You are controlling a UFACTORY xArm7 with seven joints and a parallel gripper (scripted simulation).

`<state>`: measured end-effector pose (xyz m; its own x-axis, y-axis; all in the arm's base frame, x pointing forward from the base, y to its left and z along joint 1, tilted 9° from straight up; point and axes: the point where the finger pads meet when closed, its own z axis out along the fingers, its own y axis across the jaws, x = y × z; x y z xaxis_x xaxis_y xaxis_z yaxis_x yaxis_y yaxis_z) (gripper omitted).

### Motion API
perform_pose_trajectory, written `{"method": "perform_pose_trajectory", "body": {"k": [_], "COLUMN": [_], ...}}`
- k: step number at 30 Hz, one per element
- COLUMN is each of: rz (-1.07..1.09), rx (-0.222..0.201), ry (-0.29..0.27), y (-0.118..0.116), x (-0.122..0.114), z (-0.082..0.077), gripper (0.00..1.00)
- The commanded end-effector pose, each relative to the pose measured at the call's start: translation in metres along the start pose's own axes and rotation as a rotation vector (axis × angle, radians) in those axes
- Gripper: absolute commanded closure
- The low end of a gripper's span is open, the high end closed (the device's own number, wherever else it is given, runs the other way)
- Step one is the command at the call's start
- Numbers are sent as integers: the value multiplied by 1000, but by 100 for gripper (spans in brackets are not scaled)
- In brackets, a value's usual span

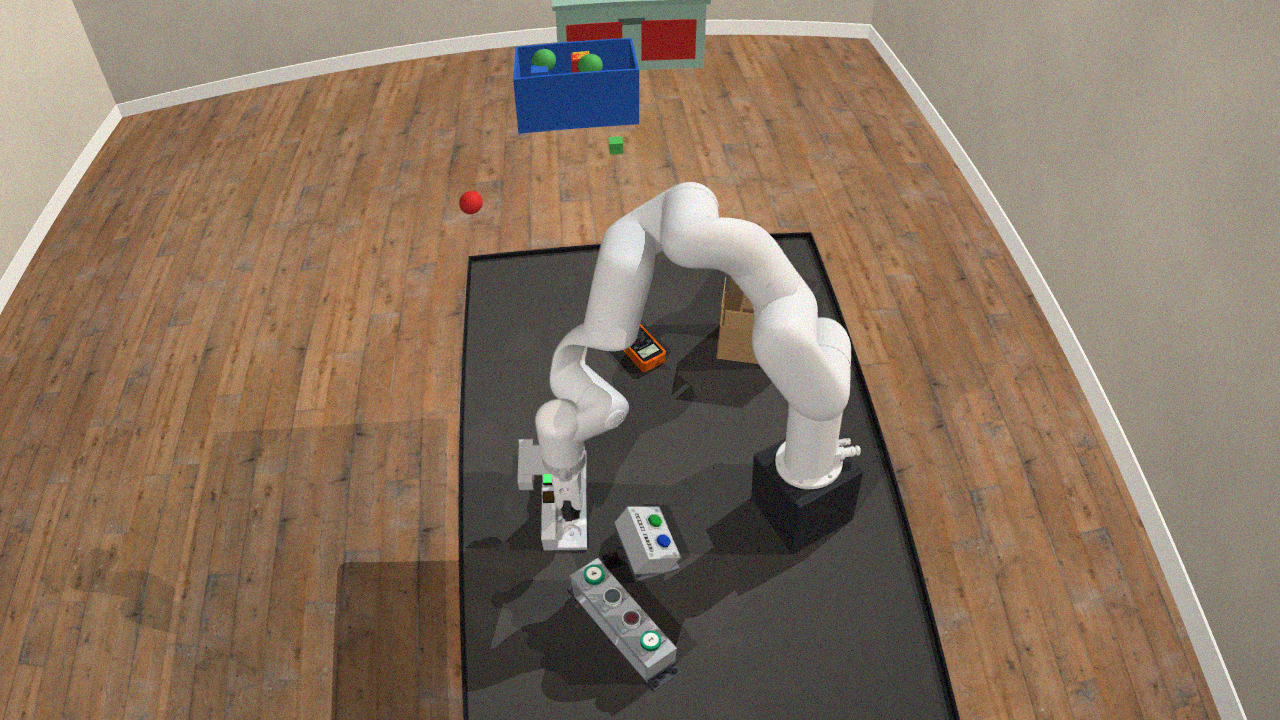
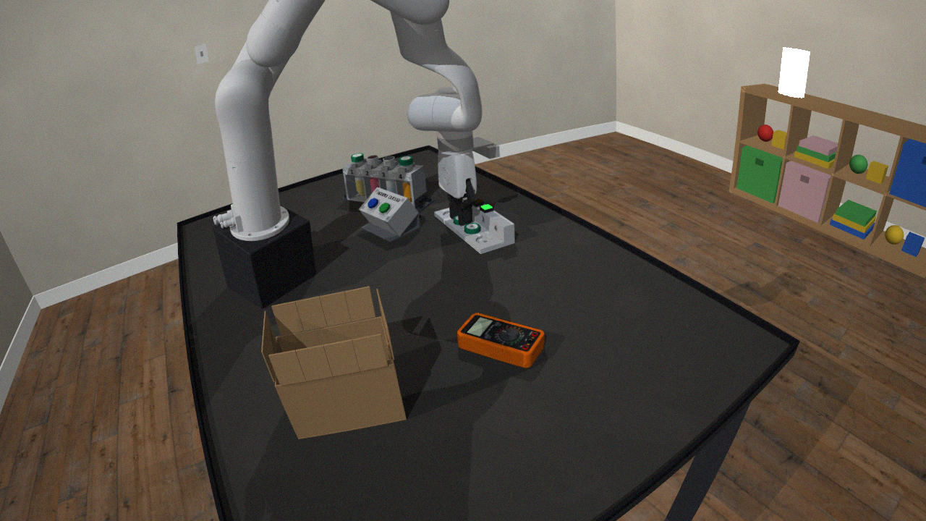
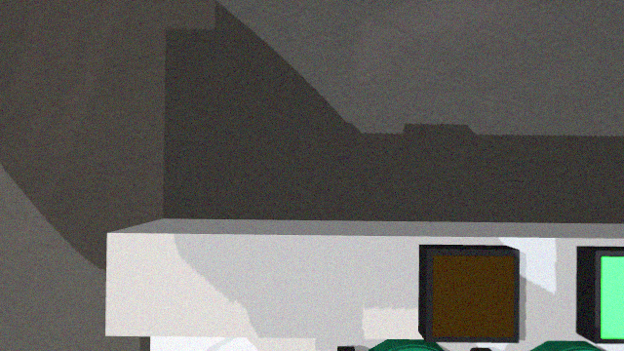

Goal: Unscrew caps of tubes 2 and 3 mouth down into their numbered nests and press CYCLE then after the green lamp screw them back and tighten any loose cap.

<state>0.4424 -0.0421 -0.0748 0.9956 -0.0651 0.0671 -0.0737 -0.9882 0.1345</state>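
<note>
My gripper (image 2: 461,215) is down on the white cap tray (image 2: 475,228), with its fingers closed around the green cap of tube 2 (image 3: 405,346) in nest 2. The gripper also shows in the overhead view (image 1: 567,512). The cap of tube 3 (image 2: 471,228) lies flat in nest 3 beside it. The tray's green lamp (image 2: 486,207) is lit and the amber lamp (image 3: 473,292) is dark. The tube rack (image 1: 622,617) has green caps on its two end tubes, and the two middle tubes are open. The key housing (image 1: 650,540) carries the blue key (image 1: 663,540) and the green key (image 1: 655,519).
An orange multimeter (image 2: 500,339) and an open cardboard box (image 2: 333,362) sit on the black table, away from the stations. The arm's base (image 2: 262,249) stands at the back left. Toy bins and shelves are off the table.
</note>
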Motion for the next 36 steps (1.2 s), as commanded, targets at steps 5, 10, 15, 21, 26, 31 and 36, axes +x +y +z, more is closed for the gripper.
{"method": "perform_pose_trajectory", "body": {"k": [5, 10, 15, 21, 26, 31, 36], "rz": [0, 0, 0, 0, 0, 0, 0], "rx": [0, 0, 0, 0, 0, 0, 0], "ry": [3, 3, 3, 3, 3, 4, 4], "y": [0, 0, 0, 0, 0, 0, 0], "x": [1, 1, 1, 1, 1, 1, 1], "z": [-1, -11, -36, -66, -81, -106, -131], "gripper": [100, 100, 100, 100, 100, 100, 100]}}
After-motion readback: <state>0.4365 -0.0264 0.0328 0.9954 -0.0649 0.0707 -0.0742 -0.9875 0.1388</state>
